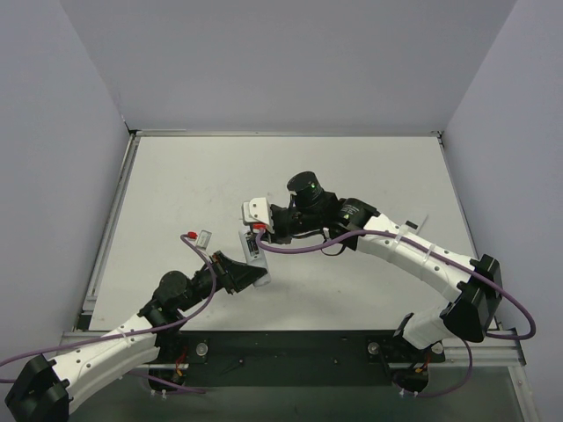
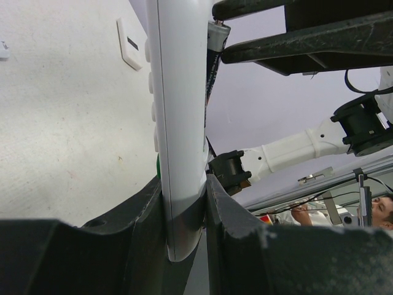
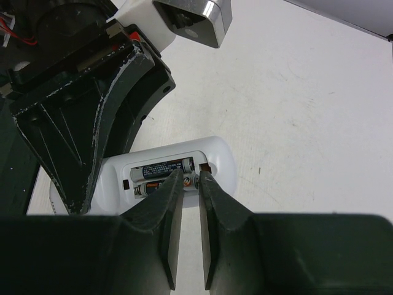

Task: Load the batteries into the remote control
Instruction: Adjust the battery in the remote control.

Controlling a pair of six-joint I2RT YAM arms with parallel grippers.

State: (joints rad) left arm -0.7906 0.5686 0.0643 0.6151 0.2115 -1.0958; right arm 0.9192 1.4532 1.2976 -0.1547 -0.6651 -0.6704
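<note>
Nearest the arm bases, left end effector (image 2: pixel 184 198) clamped on the small slim white plastic remote control (image 2: pixel 178 92). Back compartment open; both thin dark cylindrical batteries (image 3: pixel 163 169) lie inside. Over the lower one, right end effector (image 3: pixel 190 178), fingers drawn nearly together; pinching or pressing, cannot tell. Seating looks almost done. Beyond, small flat white cover piece (image 2: pixel 130 43) on the pale counter (image 1: pixel 369 176), not yet refitted.

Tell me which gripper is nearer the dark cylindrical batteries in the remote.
Right. The right gripper sits at the dark cylindrical batteries; the left gripper clamps the slim white plastic remote control at its other end.
</note>
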